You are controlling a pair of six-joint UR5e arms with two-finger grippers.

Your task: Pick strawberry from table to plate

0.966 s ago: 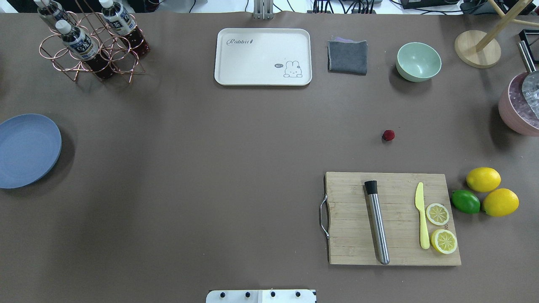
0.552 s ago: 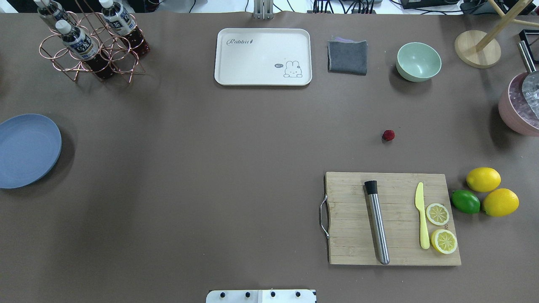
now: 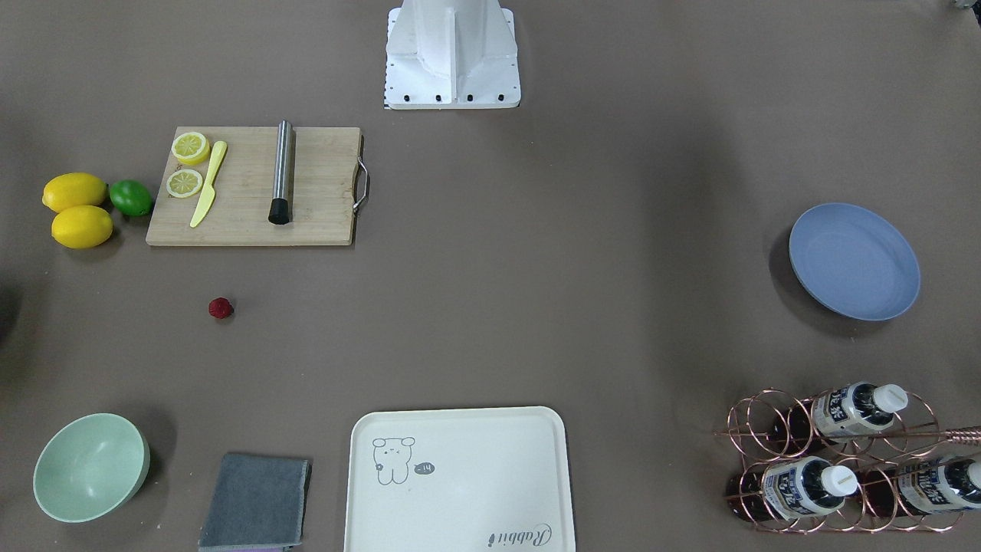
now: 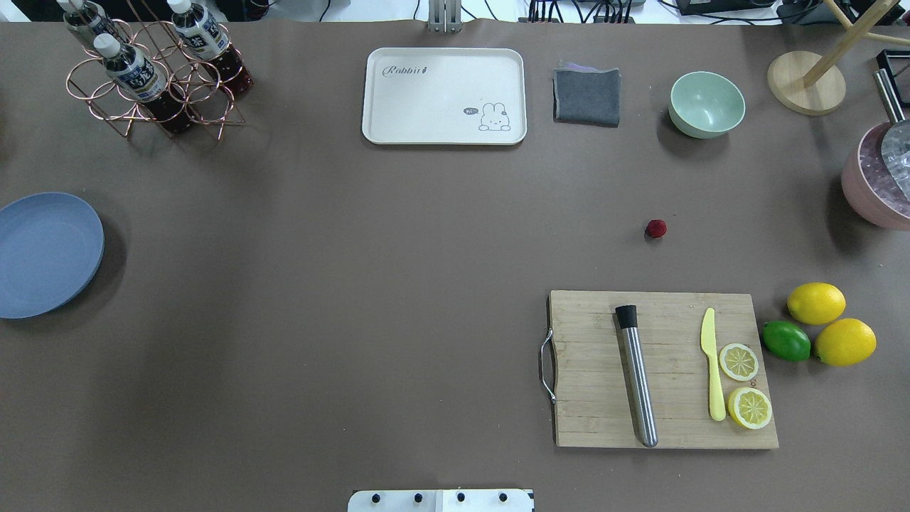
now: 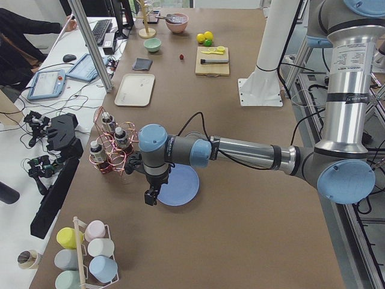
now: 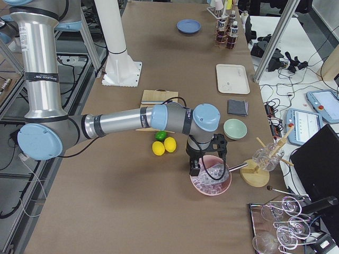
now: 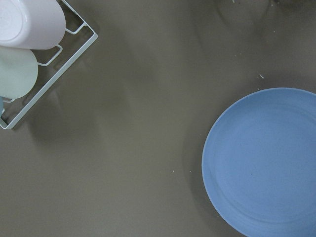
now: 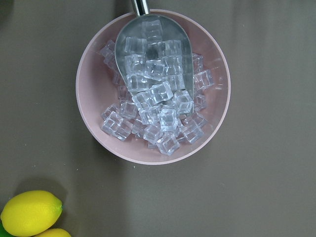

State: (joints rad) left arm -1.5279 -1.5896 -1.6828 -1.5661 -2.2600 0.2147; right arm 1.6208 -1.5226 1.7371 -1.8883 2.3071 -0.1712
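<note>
The strawberry (image 4: 656,228) (image 3: 221,308) is a tiny dark-red berry lying alone on the grey-brown table (image 4: 355,249), just beyond the cutting board. The blue plate (image 4: 43,256) (image 3: 854,261) (image 7: 266,163) is empty at the table's far left end. My left gripper (image 5: 150,197) hangs over the plate's near edge, and my right gripper (image 6: 197,170) hangs over a pink bowl at the opposite end. Both show only in the side views, so I cannot tell whether they are open or shut. Neither is near the strawberry.
A wooden cutting board (image 4: 590,370) carries a metal muddler, a yellow knife and two lemon slices; lemons (image 4: 816,303) and a lime lie beside it. A pink bowl of ice (image 8: 153,89), a mint bowl (image 4: 707,104), a grey cloth, a cream tray (image 4: 444,96) and a bottle rack (image 4: 153,78) line the edges.
</note>
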